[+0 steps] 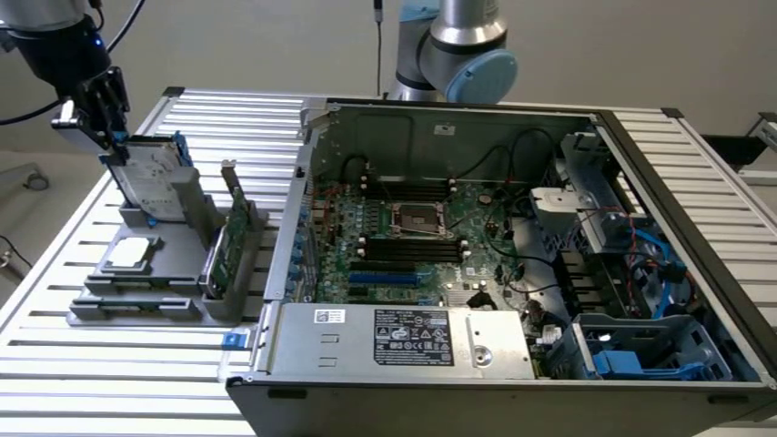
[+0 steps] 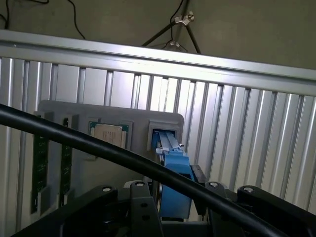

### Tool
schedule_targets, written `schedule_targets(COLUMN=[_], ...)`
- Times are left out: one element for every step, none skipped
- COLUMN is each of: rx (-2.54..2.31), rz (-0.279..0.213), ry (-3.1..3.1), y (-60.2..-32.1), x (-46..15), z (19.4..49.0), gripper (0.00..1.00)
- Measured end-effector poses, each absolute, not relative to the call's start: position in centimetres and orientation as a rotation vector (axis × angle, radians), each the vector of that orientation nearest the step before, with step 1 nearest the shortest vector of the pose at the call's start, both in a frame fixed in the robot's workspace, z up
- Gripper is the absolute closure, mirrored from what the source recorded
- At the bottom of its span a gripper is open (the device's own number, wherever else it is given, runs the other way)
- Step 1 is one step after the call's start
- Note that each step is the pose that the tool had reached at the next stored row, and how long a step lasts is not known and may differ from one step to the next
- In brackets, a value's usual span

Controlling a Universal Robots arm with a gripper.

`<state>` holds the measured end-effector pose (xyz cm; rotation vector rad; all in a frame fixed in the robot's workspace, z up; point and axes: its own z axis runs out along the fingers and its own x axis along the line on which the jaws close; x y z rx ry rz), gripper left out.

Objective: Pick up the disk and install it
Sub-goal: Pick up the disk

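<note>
The tool, partly open, hangs at the top edge of the disk, which stands upright in its grey holder on the worktop, not yet lifted nor installed in the open computer case

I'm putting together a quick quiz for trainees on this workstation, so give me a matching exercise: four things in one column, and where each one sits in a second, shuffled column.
Things:
1 disk
2 square chip
3 green circuit card
4 gripper

Places:
A lying flat on the grey holder
B right over the disk's top edge
C standing on edge, nearest the open computer case
D upright in the holder, framed by a blue carrier

Pairs: 1-D, 2-A, 3-C, 4-B
</note>
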<state>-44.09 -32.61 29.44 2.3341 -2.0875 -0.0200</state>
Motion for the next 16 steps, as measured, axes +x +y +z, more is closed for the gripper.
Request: schedule_targets(rx=[2.334,2.334,2.334,2.333,2.333,2.333,2.333,2.332,2.332,2.332,2.331,2.331,2.331,2.331,2.331,2.331], rz=[-0.02,-0.02,-0.02,-0.02,-0.02,-0.02,-0.02,-0.02,-0.02,-0.02,-0.02,-0.02,-0.02,-0.02,-0.02,-0.02], ry=[-2.088,-2.088,-2.088,-2.088,-2.088,-2.089,-2.089,-2.09,-2.09,-2.09,-2.09,-2.091,-2.091,-2.091,-2.091,-2.091], y=[-32.6,-32.59,-32.56,-32.52,-32.46,-32.38,-32.3,-32.29,-32.29,-32.29,-32.29,-32.28,-32.28,-32.28,-32.28,-32.28], x=[-44.09,-44.09,-44.09,-44.09,-44.09,-44.09,-44.09,-44.09,-44.09,-44.09,-44.09,-44.09,-44.09,-44.09,-44.09,-44.09], z=[29.26,29.1,28.99,28.92,28.89,28.88,28.87,28.86,28.86,28.86,28.87,28.87,28.87,28.87,28.87,28.87], gripper=[0.58,0.58,0.58,0.58,0.58,0.58,0.58,0.58,0.58,0.58,0.6,0.65,0.65,0.66,0.66,0.66])
